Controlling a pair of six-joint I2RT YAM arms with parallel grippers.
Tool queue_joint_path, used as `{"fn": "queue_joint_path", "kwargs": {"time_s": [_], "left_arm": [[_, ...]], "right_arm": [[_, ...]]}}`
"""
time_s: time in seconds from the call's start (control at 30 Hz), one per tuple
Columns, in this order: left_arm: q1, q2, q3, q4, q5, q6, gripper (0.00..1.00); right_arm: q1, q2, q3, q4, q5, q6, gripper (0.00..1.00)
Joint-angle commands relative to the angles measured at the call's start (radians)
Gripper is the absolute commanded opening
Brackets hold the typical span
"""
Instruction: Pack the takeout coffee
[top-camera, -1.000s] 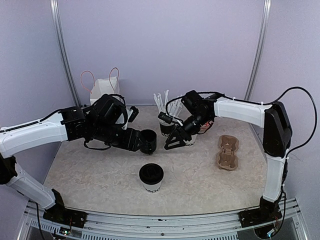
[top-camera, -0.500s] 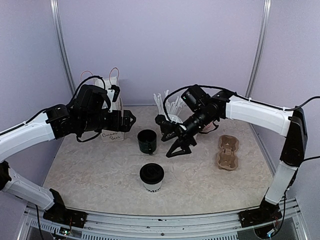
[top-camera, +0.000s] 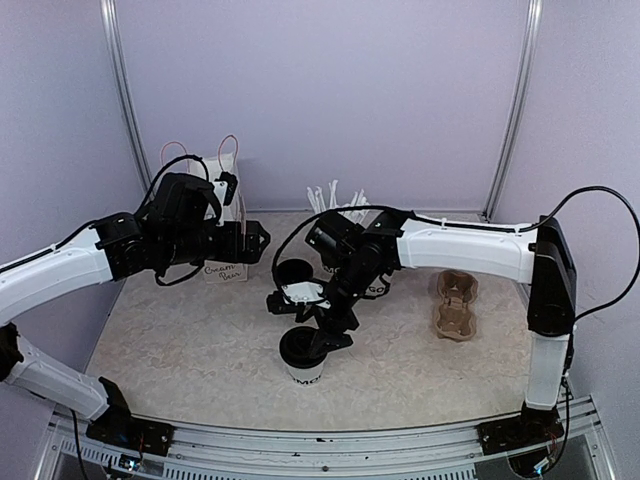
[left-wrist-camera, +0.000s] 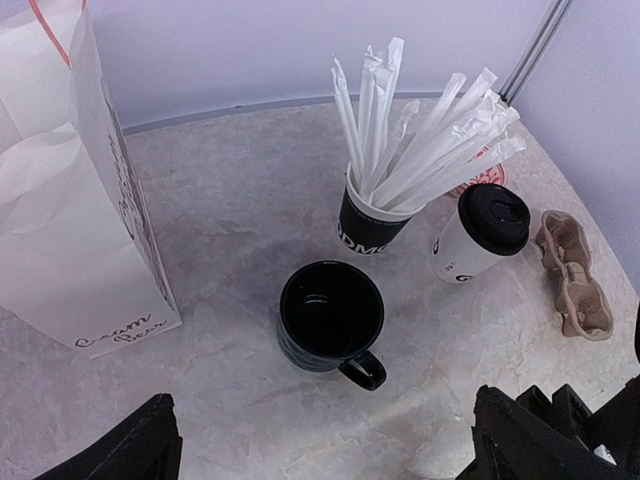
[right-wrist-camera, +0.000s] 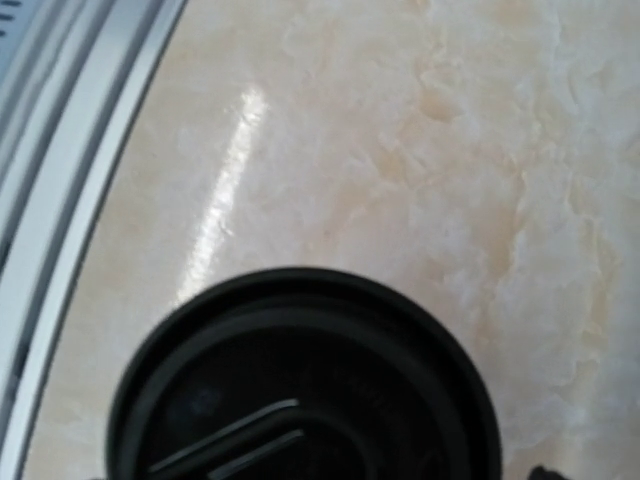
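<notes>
One takeout coffee cup (top-camera: 303, 355), white with a black lid (right-wrist-camera: 300, 390), stands near the table's front centre. My right gripper (top-camera: 305, 321) hangs just above it, jaws spread wide and holding nothing; the lid fills the bottom of the right wrist view. A second lidded cup (left-wrist-camera: 478, 235) stands beside the straw cup, and in the top view it (top-camera: 377, 288) is mostly hidden behind my right arm. My left gripper (top-camera: 256, 240) is at the back left by the paper bag, open and empty, with both fingertips (left-wrist-camera: 110, 450) far apart at the frame's lower corners.
A squat black mug (left-wrist-camera: 331, 317) with a handle sits mid-table. Behind it is a black cup of white straws (left-wrist-camera: 372, 222). A white paper bag (left-wrist-camera: 70, 210) stands at the back left. A brown cup carrier (top-camera: 453, 305) lies at the right.
My right arm swung from the straw cup forward and left to above the near cup, jaws widening. My left gripper opened wider and drew back toward the bag.
</notes>
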Motion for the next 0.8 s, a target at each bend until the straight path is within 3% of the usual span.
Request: {"fn": "queue_joint_path", "kwargs": {"time_s": [0.0, 0.77], "left_arm": [[0.007, -0.041, -0.030, 0.024, 0.004, -0.010, 0.99], [0.016, -0.033, -0.040, 0.022, 0.011, -0.015, 0.99]], "right_arm": [[0.016, 0.024, 0.040, -0.031, 0.042, -0.005, 0.89], [0.021, -0.046, -0.012, -0.034, 0.068, 0.048, 0.66]]}}
